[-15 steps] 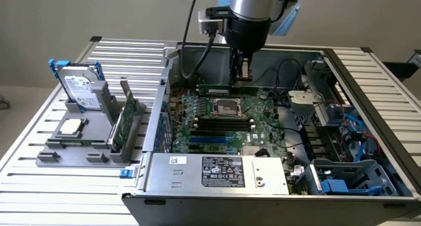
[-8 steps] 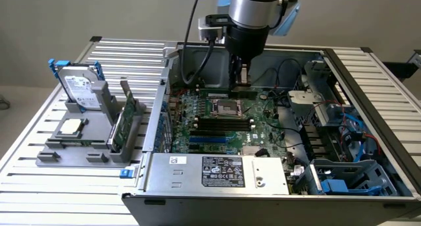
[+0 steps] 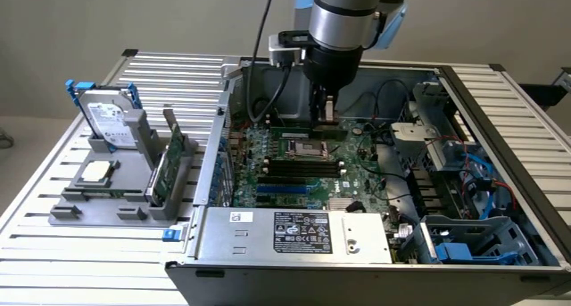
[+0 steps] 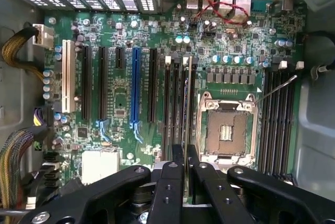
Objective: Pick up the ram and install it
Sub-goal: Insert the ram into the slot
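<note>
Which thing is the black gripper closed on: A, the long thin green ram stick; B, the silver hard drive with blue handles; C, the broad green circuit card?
A: the gripper pinches the green ram stick edge-on over the motherboard; the silver hard drive and broad green card stand in a grey holder.

The robot arm is a smooth silver-grey cylinder ringed by a black band, with a pale blue joint cap. A thin black cable runs alongside. The black pincer has jointed links with silver pivot pins.
</note>
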Robot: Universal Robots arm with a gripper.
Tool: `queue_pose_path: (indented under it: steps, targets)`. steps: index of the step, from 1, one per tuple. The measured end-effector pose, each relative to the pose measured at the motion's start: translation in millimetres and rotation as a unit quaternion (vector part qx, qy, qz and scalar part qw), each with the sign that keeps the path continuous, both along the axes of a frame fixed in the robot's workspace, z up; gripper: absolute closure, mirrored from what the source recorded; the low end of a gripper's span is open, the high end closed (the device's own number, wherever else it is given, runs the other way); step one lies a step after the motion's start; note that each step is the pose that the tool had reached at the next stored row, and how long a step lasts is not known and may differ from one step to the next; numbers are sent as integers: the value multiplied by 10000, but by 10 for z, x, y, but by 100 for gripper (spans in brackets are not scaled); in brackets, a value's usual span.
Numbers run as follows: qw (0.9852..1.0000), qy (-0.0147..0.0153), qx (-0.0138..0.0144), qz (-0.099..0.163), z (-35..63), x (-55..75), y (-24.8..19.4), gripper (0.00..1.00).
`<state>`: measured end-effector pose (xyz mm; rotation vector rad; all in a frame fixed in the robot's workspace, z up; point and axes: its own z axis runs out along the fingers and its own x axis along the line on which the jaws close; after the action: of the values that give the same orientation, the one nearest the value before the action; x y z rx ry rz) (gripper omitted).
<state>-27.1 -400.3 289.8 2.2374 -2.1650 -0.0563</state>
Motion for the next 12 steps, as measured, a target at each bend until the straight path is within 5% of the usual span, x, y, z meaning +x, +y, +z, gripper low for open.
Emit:
queue_pose_path:
  steps: [12]
  targets:
    - [10000, 0, 0, 0, -219, 0, -33, 86]
